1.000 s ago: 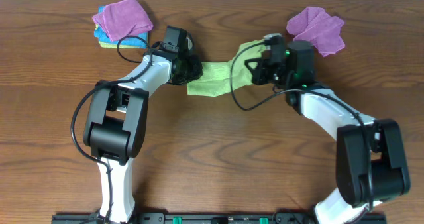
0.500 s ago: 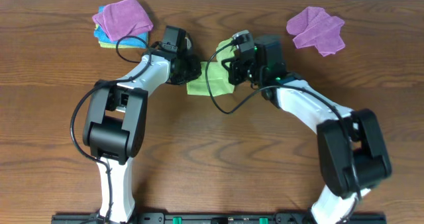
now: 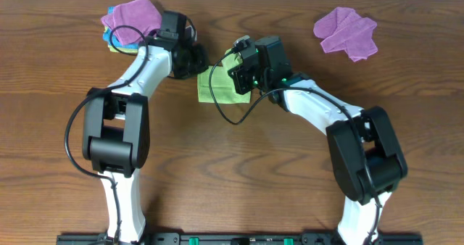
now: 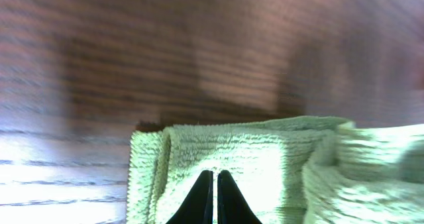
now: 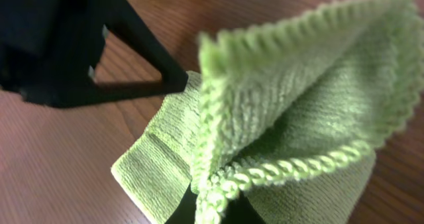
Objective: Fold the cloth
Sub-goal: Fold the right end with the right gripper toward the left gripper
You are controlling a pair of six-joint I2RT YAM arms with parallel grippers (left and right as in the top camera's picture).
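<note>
The lime-green cloth [image 3: 216, 89] lies doubled over on the wooden table at the back middle, between my two grippers. My left gripper [image 3: 199, 62] is at the cloth's far left edge. In the left wrist view its jaws [image 4: 215, 177] are shut above the cloth [image 4: 232, 151]. My right gripper [image 3: 233, 69] holds the cloth's other edge lifted over the lower layer. In the right wrist view its jaws [image 5: 212, 207] are shut on the stitched hem of the cloth [image 5: 298, 85]. The black left gripper [image 5: 126, 52] shows just beyond. The white tag is not visible.
A stack of purple, blue and green cloths [image 3: 130, 17] lies at the back left, close behind my left arm. Purple cloths [image 3: 346, 31] lie at the back right. The table's far edge runs just behind them.
My right gripper has carried its edge of the cloth leftward over the rest, toward my left gripper. The left gripper moved back and left. The cloth's footprint is now shorter.
</note>
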